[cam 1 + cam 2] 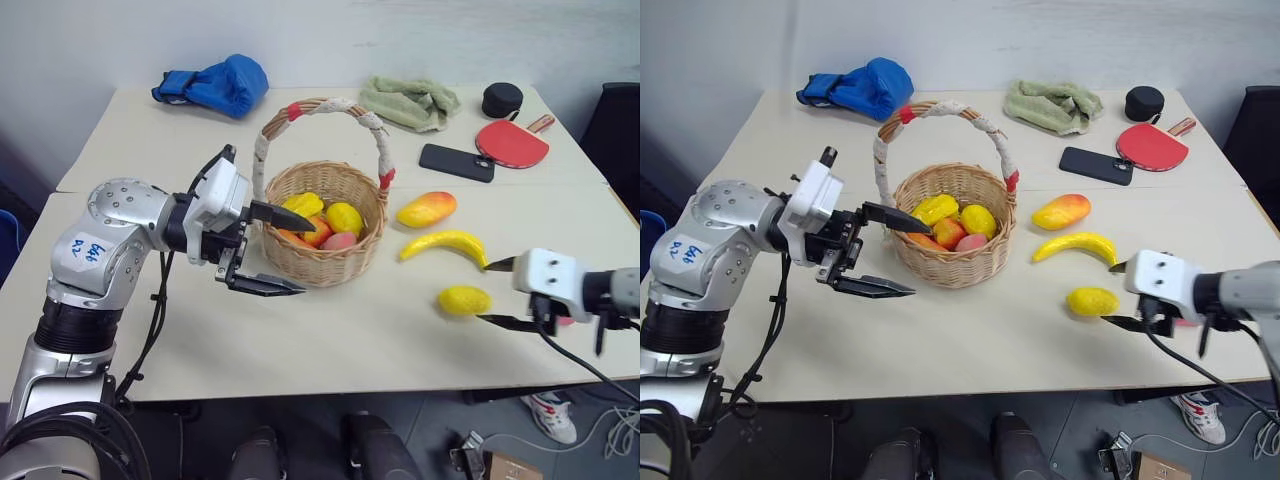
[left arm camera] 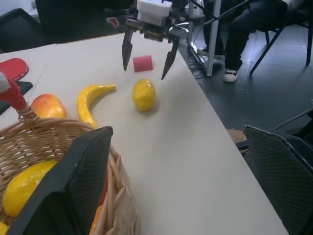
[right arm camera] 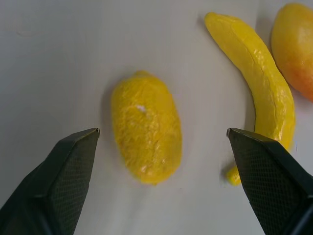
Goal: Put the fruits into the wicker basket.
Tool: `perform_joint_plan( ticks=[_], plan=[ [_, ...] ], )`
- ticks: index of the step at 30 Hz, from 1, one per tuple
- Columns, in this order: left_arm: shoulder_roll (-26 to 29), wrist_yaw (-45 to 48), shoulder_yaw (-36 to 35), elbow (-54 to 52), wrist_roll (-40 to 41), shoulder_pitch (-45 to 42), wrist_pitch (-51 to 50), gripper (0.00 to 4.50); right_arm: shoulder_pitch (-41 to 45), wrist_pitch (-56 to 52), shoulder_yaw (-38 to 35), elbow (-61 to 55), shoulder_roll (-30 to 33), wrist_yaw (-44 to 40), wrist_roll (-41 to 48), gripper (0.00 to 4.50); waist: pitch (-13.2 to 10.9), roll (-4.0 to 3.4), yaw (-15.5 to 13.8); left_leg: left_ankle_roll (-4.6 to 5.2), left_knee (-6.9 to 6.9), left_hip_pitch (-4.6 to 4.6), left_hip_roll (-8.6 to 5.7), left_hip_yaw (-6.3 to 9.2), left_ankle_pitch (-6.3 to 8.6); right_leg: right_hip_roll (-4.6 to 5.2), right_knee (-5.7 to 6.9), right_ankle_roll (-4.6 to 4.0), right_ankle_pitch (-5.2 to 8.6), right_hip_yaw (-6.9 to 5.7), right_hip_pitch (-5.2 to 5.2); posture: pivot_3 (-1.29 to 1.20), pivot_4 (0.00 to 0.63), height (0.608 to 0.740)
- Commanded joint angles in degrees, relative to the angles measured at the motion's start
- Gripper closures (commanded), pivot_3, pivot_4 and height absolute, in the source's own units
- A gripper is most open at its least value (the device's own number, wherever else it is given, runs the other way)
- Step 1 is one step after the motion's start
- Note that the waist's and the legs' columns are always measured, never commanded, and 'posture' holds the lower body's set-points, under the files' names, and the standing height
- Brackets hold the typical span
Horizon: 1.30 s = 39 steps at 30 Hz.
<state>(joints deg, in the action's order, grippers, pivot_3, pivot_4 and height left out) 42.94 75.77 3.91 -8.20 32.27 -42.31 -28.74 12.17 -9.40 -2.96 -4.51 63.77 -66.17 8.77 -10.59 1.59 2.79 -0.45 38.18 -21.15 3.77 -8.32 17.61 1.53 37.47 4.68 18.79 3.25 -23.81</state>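
Note:
The wicker basket [image 1: 325,262] stands mid-table and holds several yellow, orange and red fruits [image 1: 344,217]. My left gripper [image 1: 308,257] is open at the basket's left side, with one finger over the rim and the other beside the outer wall. To the basket's right, a mango [image 1: 426,209], a banana [image 1: 443,244] and a lemon [image 1: 464,300] lie on the table. My right gripper [image 1: 484,292] is open just right of the lemon and points at it. In the right wrist view the lemon [image 3: 146,132] lies ahead of the spread fingers, not touched.
A small pink block [image 2: 143,63] lies beside my right gripper near the table's right edge. At the back are a blue boxing glove [image 1: 215,85], a green towel [image 1: 408,100], a black phone [image 1: 456,162], a red paddle [image 1: 512,143] and a black round case [image 1: 502,99].

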Motion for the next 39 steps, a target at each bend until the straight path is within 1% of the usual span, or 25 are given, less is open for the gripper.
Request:
perform_joint_plan(
  ticks=[1,2,5,6,8,10,11,12,14,16,18,20,22,25,26,27,29,30,31,32,34,35,37,39],
  plan=[
    [0.52,-0.32,-0.93,-1.66,-0.21,-0.18,0.69,0.0,3.98,2.36,4.57,5.31,-2.2,-0.47,-3.64,0.17,0.0,0.0,0.0,0.02,0.03,0.0,0.01,-0.02,0.01,0.02,0.0,0.0,0.0,0.01,0.0,0.0,0.15,0.74],
    [0.67,-0.5,-1.15,-1.76,-0.19,-0.11,0.55,0.0,5.13,2.59,5.58,6.86,-2.95,-0.42,-4.27,0.17,0.0,0.0,0.07,0.03,0.05,0.0,0.03,-0.05,0.02,0.02,-0.01,0.0,0.0,0.03,0.0,0.0,0.15,0.74],
    [1.46,-0.75,-1.81,-1.94,-0.09,0.31,0.18,0.0,6.47,3.37,6.06,8.91,-3.94,-1.64,-3.61,0.72,-0.01,-0.02,0.16,0.04,0.09,0.02,0.02,-0.06,0.02,0.03,0.07,0.0,0.0,0.04,0.0,0.0,0.15,0.74],
    [1.72,-0.84,-2.03,-1.95,0.0,0.48,0.04,0.0,6.3,3.16,5.65,8.53,-3.97,-2.69,-2.39,1.01,-0.01,-0.03,0.19,0.04,0.09,0.03,0.01,-0.06,0.02,0.03,0.09,0.0,0.0,0.04,0.0,0.0,0.15,0.74],
    [2.12,-1.29,-2.64,-1.57,0.26,0.76,-0.42,0.0,5.9,1.23,4.33,7.3,-4.26,-4.35,0.67,1.79,-0.01,-0.03,0.23,0.04,0.09,0.04,0.05,-0.06,0.02,0.04,0.1,0.0,0.0,0.04,0.0,0.0,0.15,0.74],
    [2.37,-1.84,-3.24,-0.83,0.06,0.8,-0.5,0.0,5.62,-0.28,3.02,6.28,-4.06,-5.64,3.28,2.46,-0.01,-0.03,0.24,0.04,0.09,0.05,0.06,-0.06,0.02,0.03,0.11,0.0,0.0,0.04,0.0,0.0,0.15,0.74],
    [2.6,-2.1,-3.63,-0.57,-0.05,0.8,-0.48,0.0,5.54,-2.02,1.91,5.08,-3.87,-6.47,5.57,2.69,-0.01,-0.03,0.25,0.04,0.09,0.05,0.06,-0.06,0.02,0.04,0.12,0.0,0.0,0.04,0.0,0.0,0.15,0.74],
    [2.85,-2.34,-4.05,-0.47,0.0,0.77,-0.61,0.0,5.61,-4.21,0.57,3.35,-3.78,-7.38,8.5,2.75,-0.02,-0.03,0.29,0.04,0.09,0.05,0.06,-0.06,0.02,0.04,0.13,0.0,0.0,0.05,0.0,0.0,0.15,0.74],
    [3.64,-2.87,-5.25,-0.75,0.8,0.78,-1.53,0.0,6.38,-11.28,-2.73,-2.97,-3.83,-9.09,17.26,2.76,-0.02,-0.03,0.4,0.03,0.08,0.05,0.08,-0.06,0.02,0.06,0.15,0.0,0.0,0.06,0.0,0.0,0.15,0.74],
    [4.51,-3.36,-6.62,-1.04,1.78,0.85,-2.79,0.0,8.47,-18.92,-4.69,-9.95,-4.18,-8.36,25.42,2.76,-0.02,-0.04,0.49,0.02,0.08,0.06,0.13,-0.05,0.03,0.05,0.18,0.0,0.0,0.06,-0.01,0.0,0.15,0.74],
    [5.48,-3.41,-7.92,-1.16,2.37,1.01,-3.65,0.0,11.87,-24.98,-4.82,-15.0,-5.36,-5.47,31.18,2.76,-0.02,-0.03,0.51,-0.01,0.08,0.08,0.16,-0.03,0.04,0.06,0.22,-0.01,0.01,0.06,-0.02,0.0,0.15,0.74],
    [6.57,-3.54,-9.38,-1.09,3.46,0.85,-5.03,0.0,17.73,-29.85,-2.8,-17.47,-8.87,-0.07,33.93,2.76,-0.02,-0.01,0.57,-0.04,0.09,0.09,0.21,0.01,0.05,0.04,0.23,-0.05,0.02,0.02,-0.01,0.0,0.15,0.74],
    [7.2,-3.92,-10.42,-1.16,4.58,0.31,-6.52,0.0,25.3,-33.12,1.76,-16.36,-14.67,7.57,30.69,2.76,-0.02,-0.01,0.6,-0.05,0.1,0.07,0.18,0.0,0.06,0.07,0.24,-0.07,0.03,0.02,-0.02,0.0,0.15,0.74],
    [7.21,-4.41,-10.51,-1.04,4.6,-0.09,-6.5,0.0,35.73,-33.72,11.2,-10.07,-24.85,17.0,20.84,2.76,-0.02,-0.01,0.67,-0.05,0.12,-0.02,0.12,-0.07,0.06,0.13,0.31,-0.11,0.03,0.05,-0.19,0.0,0.15,0.74],
    [7.09,-4.5,-10.32,-0.94,4.47,-0.18,-6.34,0.0,37.87,-33.26,13.42,-7.93,-27.34,18.63,18.39,2.76,-0.01,0.0,0.69,-0.05,0.12,-0.09,0.11,-0.11,0.06,0.14,0.37,-0.13,0.05,0.05,-0.3,0.0,0.15,0.74],
    [6.77,-4.61,-9.93,-0.88,4.11,-0.28,-5.92,0.0,40.31,-30.97,16.88,-3.77,-30.16,21.05,13.55,2.76,-0.01,0.0,0.69,-0.06,0.12,-0.2,0.11,-0.15,0.06,0.13,0.43,-0.13,0.05,0.06,-0.46,0.0,0.15,0.74],
    [6.2,-4.78,-9.25,-1.01,3.57,-0.39,-5.24,0.0,43.36,-29.42,20.01,3.08,-34.53,24.51,8.45,2.76,-0.01,0.01,0.55,-0.06,0.12,-0.41,0.1,-0.22,0.05,0.14,0.56,-0.13,0.05,0.07,-0.76,0.0,0.15,0.74],
    [6.04,-4.87,-9.06,-1.07,3.46,-0.44,-5.09,0.0,44.18,-29.48,20.5,5.15,-35.79,25.18,7.26,2.41,-0.01,0.01,0.42,-0.06,0.12,-0.46,0.12,-0.21,0.05,0.14,0.56,-0.13,0.04,0.05,-0.82,0.0,0.15,0.74],
    [5.84,-5.03,-8.97,-1.18,3.49,-0.5,-5.11,0.0,44.38,-28.68,20.62,5.91,-36.16,24.7,6.63,2.04,-0.01,0.01,0.31,-0.06,0.11,-0.51,0.1,-0.19,0.05,0.16,0.56,-0.11,0.04,0.02,-0.86,0.0,0.15,0.74],
    [5.73,-5.18,-8.9,-1.28,3.56,-0.53,-5.14,0.0,44.41,-27.87,20.66,6.27,-36.3,24.12,6.0,1.82,-0.01,0.01,0.25,-0.04,0.1,-0.56,0.09,-0.16,0.06,0.19,0.58,-0.08,0.02,0.01,-0.91,0.0,0.15,0.74],
    [5.31,-5.52,-8.77,-1.47,3.64,-0.42,-5.04,0.0,44.18,-30.61,16.82,2.15,-35.7,22.12,9.76,1.11,-0.01,0.01,0.37,0.03,0.14,-0.87,0.06,-0.14,0.1,0.28,0.6,0.03,-0.04,-0.03,-1.19,0.0,0.15,0.74],
    [5.03,-5.7,-8.66,-1.62,3.72,-0.3,-5.01,0.0,43.66,-33.24,13.87,-0.92,-34.44,20.84,12.78,0.77,-0.01,0.01,0.43,0.04,0.18,-1.17,0.05,-0.15,0.11,0.31,0.87,0.08,-0.07,-0.05,-1.47,0.0,0.15,0.74],
    [4.44,-6.05,-8.54,-2.37,4.04,0.11,-5.09,0.0,41.8,-38.74,7.6,-6.85,-31.09,18.43,19.25,0.77,-0.01,0.01,0.37,0.08,0.41,-1.48,0.07,-0.09,0.13,0.38,1.18,0.13,-0.09,-0.16,-1.8,0.0,0.15,0.74],
    [3.63,-6.47,-8.38,-3.47,4.78,0.49,-5.56,0.0,37.72,-44.17,1.26,-12.3,-24.9,15.55,24.9,0.77,-0.01,0.01,0.19,0.07,0.5,-1.59,0.12,0.09,0.17,0.4,1.16,0.12,-0.09,-0.36,-1.8,0.0,0.15,0.74]
  ],
)
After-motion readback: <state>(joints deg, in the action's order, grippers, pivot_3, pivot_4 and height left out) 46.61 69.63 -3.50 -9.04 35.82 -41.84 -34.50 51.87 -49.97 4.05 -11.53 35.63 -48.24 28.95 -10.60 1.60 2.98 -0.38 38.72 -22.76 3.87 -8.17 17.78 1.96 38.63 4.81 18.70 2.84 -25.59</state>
